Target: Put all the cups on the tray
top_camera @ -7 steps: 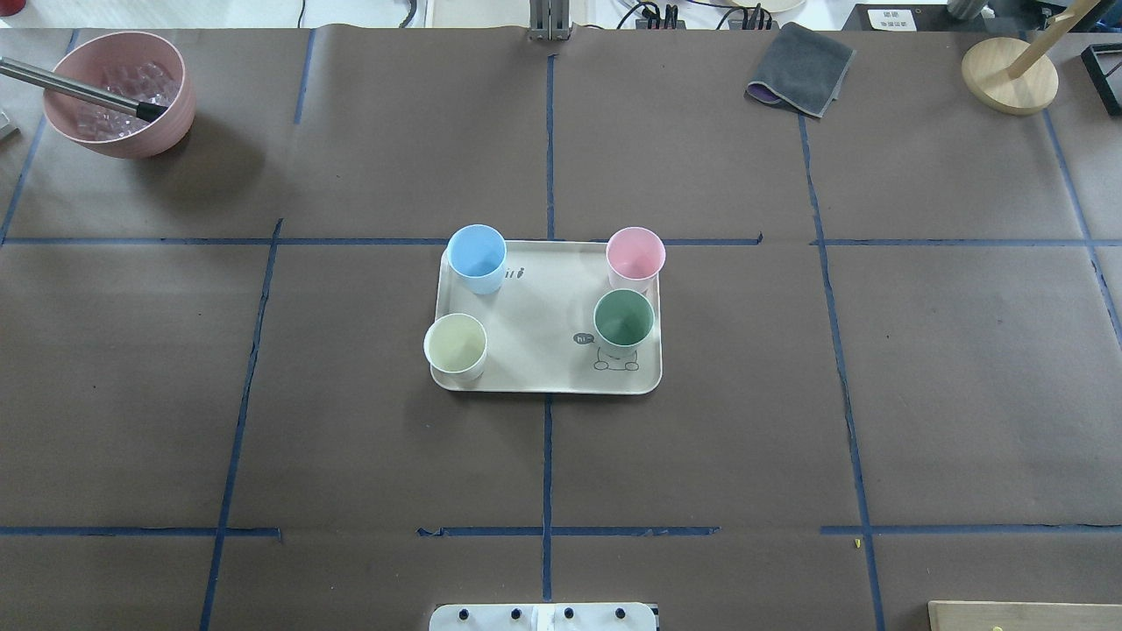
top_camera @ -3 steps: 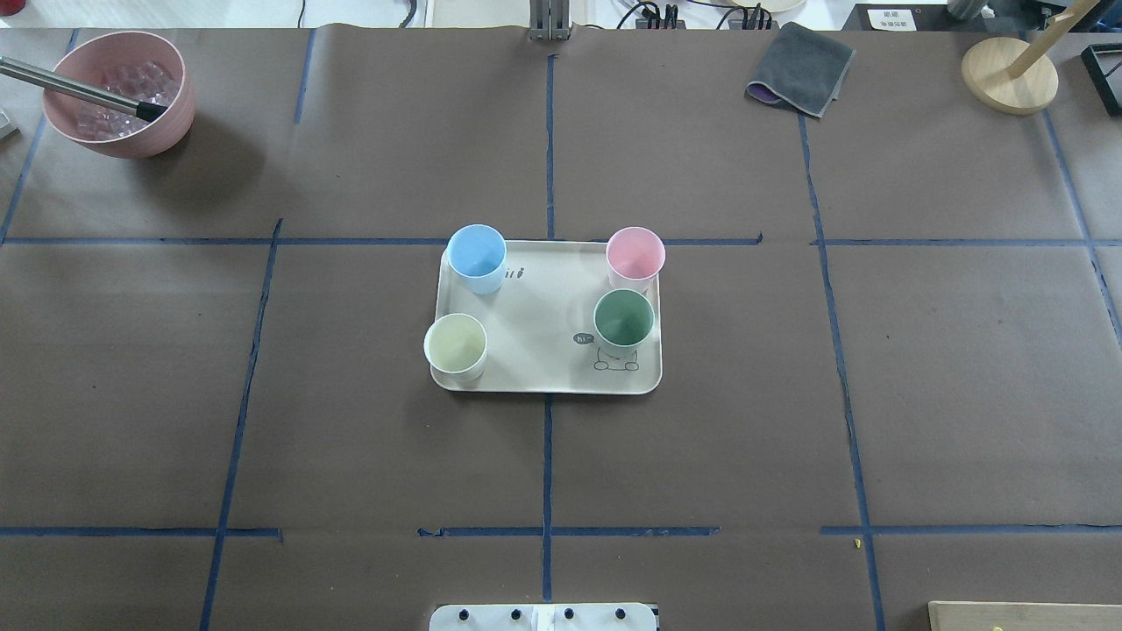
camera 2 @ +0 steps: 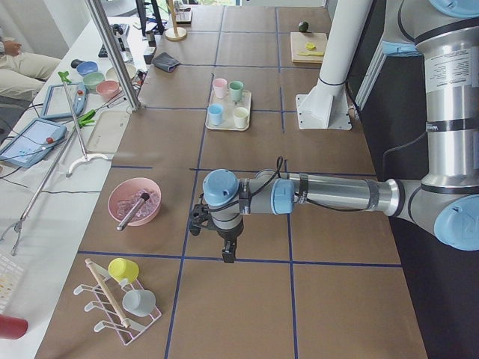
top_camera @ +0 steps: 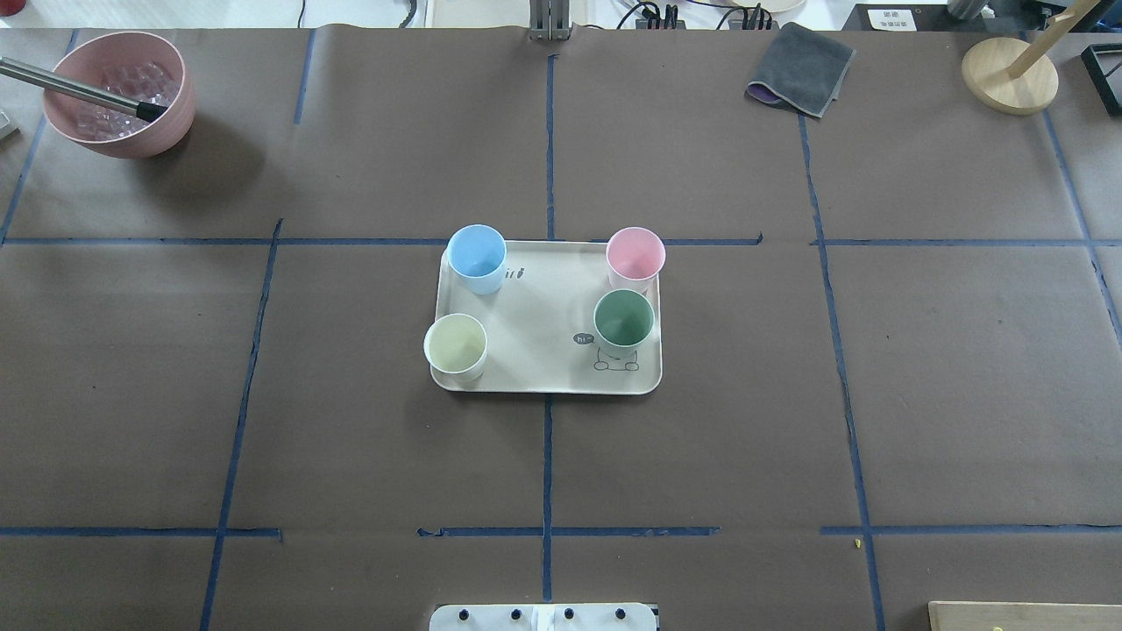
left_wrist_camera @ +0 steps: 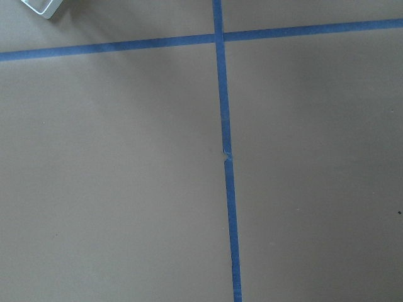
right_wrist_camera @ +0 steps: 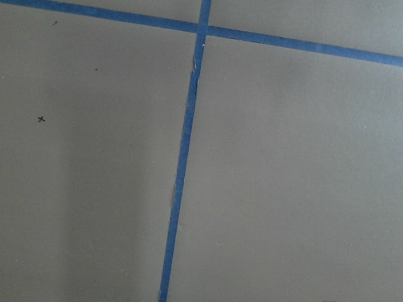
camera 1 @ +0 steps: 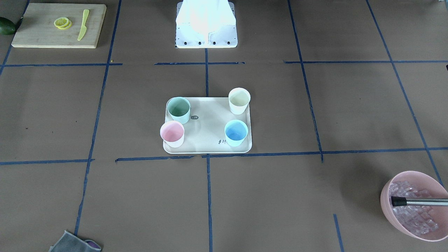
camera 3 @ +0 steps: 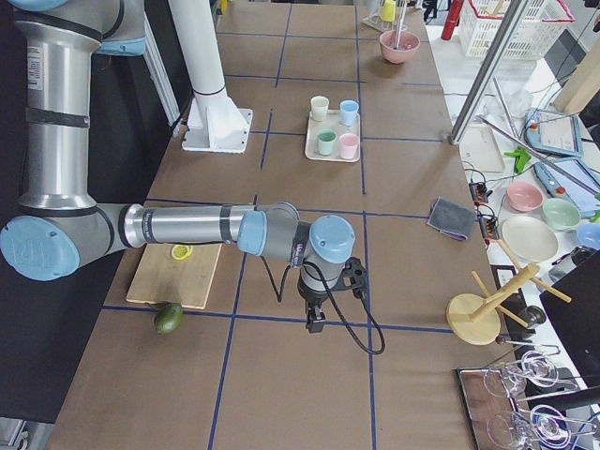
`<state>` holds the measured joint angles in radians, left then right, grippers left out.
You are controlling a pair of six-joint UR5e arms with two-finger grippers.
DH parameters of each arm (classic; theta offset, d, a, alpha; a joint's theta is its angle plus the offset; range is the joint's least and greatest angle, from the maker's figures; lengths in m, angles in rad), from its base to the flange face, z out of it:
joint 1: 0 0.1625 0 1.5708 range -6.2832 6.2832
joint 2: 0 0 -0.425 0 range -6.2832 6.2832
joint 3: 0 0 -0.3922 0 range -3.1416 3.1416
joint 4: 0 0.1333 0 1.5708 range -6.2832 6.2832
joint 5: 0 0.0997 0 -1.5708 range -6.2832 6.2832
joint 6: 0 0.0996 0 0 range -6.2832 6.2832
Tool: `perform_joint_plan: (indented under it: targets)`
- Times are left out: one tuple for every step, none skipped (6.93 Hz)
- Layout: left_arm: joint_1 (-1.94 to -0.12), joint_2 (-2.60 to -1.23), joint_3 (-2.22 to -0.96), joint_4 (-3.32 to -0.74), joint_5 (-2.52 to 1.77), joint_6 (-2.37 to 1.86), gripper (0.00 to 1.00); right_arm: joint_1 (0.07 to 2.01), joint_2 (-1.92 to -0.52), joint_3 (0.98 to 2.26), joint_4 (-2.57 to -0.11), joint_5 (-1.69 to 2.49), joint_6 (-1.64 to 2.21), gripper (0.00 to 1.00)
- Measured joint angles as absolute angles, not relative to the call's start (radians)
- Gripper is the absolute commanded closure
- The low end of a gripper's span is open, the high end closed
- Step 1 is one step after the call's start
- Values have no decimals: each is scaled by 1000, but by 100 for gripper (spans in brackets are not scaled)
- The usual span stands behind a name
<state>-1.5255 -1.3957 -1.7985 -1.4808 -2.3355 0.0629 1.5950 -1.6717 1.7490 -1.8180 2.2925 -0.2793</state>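
No cup mvmt; 4 cups [top_camera: 477,254] on tray [top_camera: 543,326].

tray [top_camera: 543,350]: cream, flat, lay mid-table ahead of me | blue cup [top_camera: 477,257]: stood upright at its far-left corner | pink cup [top_camera: 635,256]: upright, far-right corner | green cup [top_camera: 623,321]: upright, just beside pink, nearer me | cream cup [top_camera: 455,346]: upright, near-left corner

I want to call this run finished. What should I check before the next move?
1. The light blue cup stands on the tray: ok.
2. The pale pink cup stands on the tray: ok.
3. The mint green cup stands on the tray: ok.
4. The cream cup stands on the tray: ok, close to its corner.
5. The left gripper and right gripper are away from the tray: ok.
6. Both open: cannot tell, side views only.
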Motion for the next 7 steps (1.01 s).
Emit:
perform_joint_plan:
  targets:
    - [-1526,-1391,-1803,-1482,-2331,63,0,1595,-1669,1749,-1817,2292,-274,0]
    - [-1526,-1391,-1806,-1482,-2327,64,0,1595,-1669,1751,-1817,2292,-273,0]
    - [-1525,-1391,-1807,-1482,-2324,65,0,1595,-1669,1753,-1816,2292,-272,0]
    - [-1524,-1391,-1807,-1480,-2324,66,0,1595,-1669,1753,-1816,2292,-272,0]
    - [-1524,-1391,-1808,-1479,-2325,66,0,1595,-1669,1752,-1816,2292,-272,0]
    - [-1523,-1391,-1809,-1480,-2325,66,0,1595,-1669,1751,-1816,2292,-272,0]
    - [-1523,-1391,-1809,-1480,-2326,66,0,1595,-1669,1751,-1816,2292,-272,0]
